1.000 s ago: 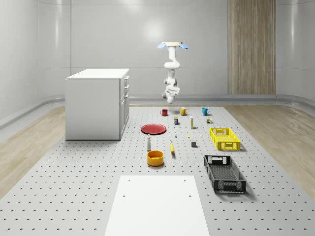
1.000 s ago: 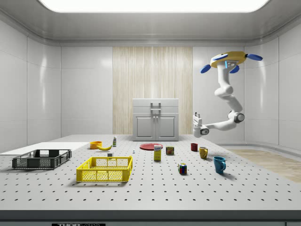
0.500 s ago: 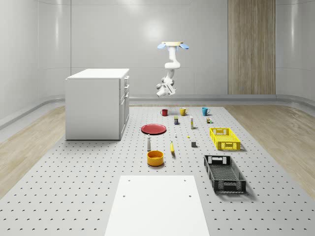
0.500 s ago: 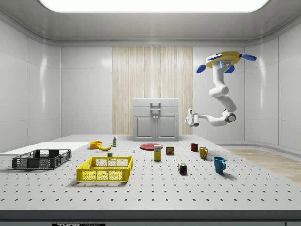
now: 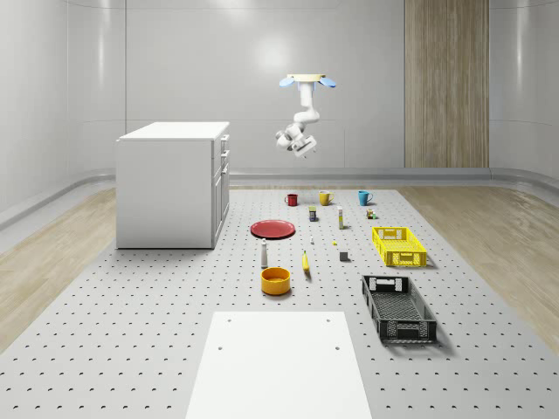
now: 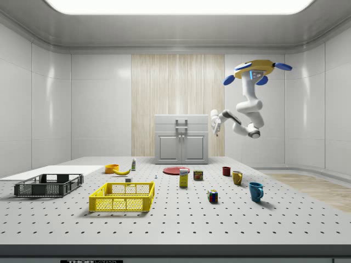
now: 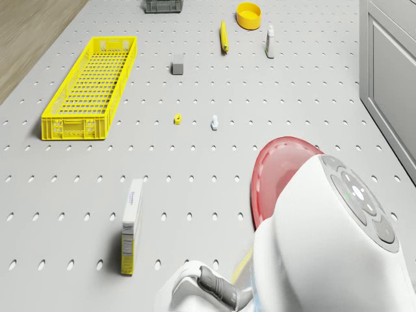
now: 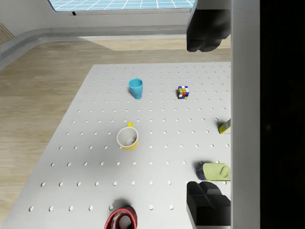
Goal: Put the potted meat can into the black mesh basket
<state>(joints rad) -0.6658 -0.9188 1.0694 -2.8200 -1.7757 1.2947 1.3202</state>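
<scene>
- Gripper: fingers spread, nothing between them. It hangs in the air, well above the tabletop.
- Side view: gripper is at the end of a folded arm, held out toward the side view's left of the drone.
- Drone hovers high over the far end of the tabletop, about above the row of mugs.
- Red mug, yellow mug and blue mug stand below it.
- Can stands on the tabletop just in front of the mugs, between the red plate and the box. Untouched.
- Can is upright in the side view.
- Basket sits at the near end, well apart from the can, with the yellow crate between them.
</scene>
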